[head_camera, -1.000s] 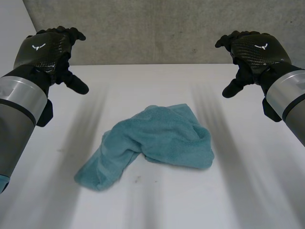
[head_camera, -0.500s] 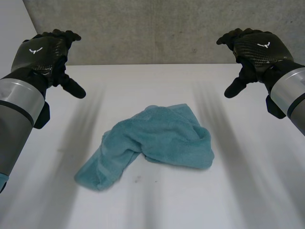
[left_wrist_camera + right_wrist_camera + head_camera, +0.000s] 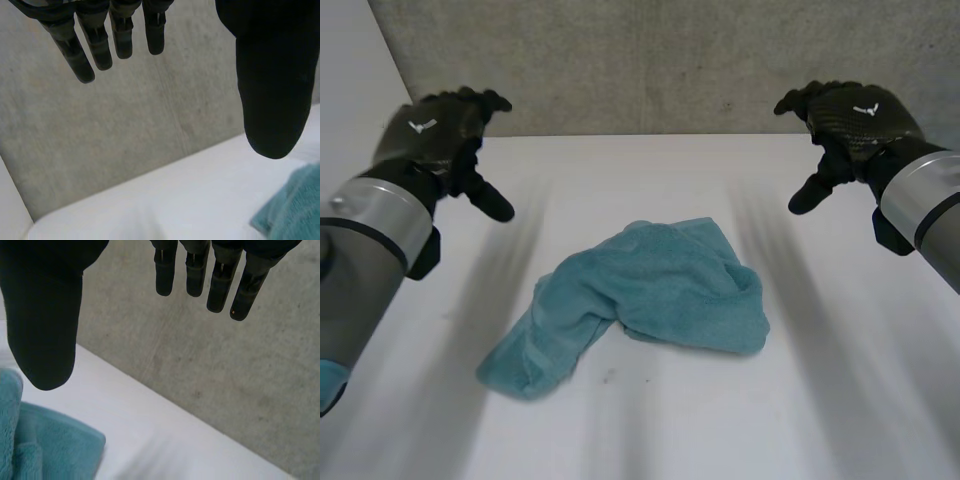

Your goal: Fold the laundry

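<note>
- Clearly the folding is not yet begun: the teal towel [image 3: 640, 300] lies in a crumpled heap near the middle of the white table [image 3: 840, 400]. One long end runs toward the near left side, and a thicker bunch sits at the right.
- The left robot hand [image 3: 438, 135] hovers above the far left part of the table, well apart from the towel. In its wrist view the fingers [image 3: 100, 45] are straight and stand away from the thumb, so it is spread and holds nothing.
- The right robot hand [image 3: 855, 115] hovers at the far right, also well apart from the cloth. Its fingers [image 3: 220, 285] are straight with the thumb held wide (it is empty too).
- I judge the step in hand to be the approach, before any grasp.
- The next move calls, I think, for bringing both hands down to the cloth and finding two corners or an edge, because the towel must be spread flat before a fold is possible.
- The corners are hard to make out in the heap, so I cannot tell which point should be pinched first.
</note>
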Robot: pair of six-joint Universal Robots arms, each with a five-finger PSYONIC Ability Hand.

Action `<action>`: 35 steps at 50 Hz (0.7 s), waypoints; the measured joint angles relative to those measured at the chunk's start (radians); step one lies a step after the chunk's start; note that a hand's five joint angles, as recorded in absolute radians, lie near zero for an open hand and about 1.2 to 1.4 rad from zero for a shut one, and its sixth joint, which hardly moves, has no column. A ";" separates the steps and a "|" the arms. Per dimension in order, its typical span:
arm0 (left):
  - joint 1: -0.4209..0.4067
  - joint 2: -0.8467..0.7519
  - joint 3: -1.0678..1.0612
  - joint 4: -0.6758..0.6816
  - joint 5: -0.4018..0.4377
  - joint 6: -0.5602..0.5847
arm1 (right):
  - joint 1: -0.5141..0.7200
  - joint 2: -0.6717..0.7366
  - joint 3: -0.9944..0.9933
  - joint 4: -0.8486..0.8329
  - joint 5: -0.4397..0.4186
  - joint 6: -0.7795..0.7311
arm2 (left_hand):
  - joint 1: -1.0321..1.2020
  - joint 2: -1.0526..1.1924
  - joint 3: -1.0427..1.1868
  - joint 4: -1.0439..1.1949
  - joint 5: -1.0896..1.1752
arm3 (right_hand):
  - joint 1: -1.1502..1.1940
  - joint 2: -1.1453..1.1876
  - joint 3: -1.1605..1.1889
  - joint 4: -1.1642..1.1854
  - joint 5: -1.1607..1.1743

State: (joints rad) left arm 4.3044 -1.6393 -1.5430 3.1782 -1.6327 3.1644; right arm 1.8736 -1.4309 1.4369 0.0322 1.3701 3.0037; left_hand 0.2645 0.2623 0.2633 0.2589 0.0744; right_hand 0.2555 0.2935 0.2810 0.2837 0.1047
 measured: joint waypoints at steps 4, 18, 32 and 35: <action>-0.007 -0.079 0.013 -0.009 0.001 0.002 | -0.004 0.065 -0.022 0.047 -0.003 0.000 | -0.011 -0.014 -0.007 -0.012 -0.009 | 0.000 0.000 0.000 0.000 0.000; -0.044 -0.334 0.090 -0.093 0.005 0.003 | 0.001 0.334 -0.098 0.244 -0.137 0.011 | -0.011 -0.014 -0.007 -0.012 -0.009 | 0.000 0.000 0.000 0.000 0.000; -0.053 -0.463 0.138 -0.093 0.109 0.007 | 0.001 0.485 -0.176 0.237 -0.147 0.011 | 0.340 0.324 0.309 0.316 0.323 | 0.266 0.312 0.323 0.319 0.300; -0.054 -0.490 0.164 -0.092 0.135 0.008 | 0.002 0.504 -0.210 0.223 -0.145 0.009 | 0.530 0.509 0.500 0.506 0.505 | 0.418 0.522 0.529 0.527 0.501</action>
State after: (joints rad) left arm 4.2500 -2.1288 -1.3789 3.0860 -1.4982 3.1726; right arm 1.8755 -0.9269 1.2270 0.2550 1.2247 3.0125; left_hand 0.7949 0.7717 0.7629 0.7653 0.5798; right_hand 0.6733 0.8153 0.8105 0.8106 0.6053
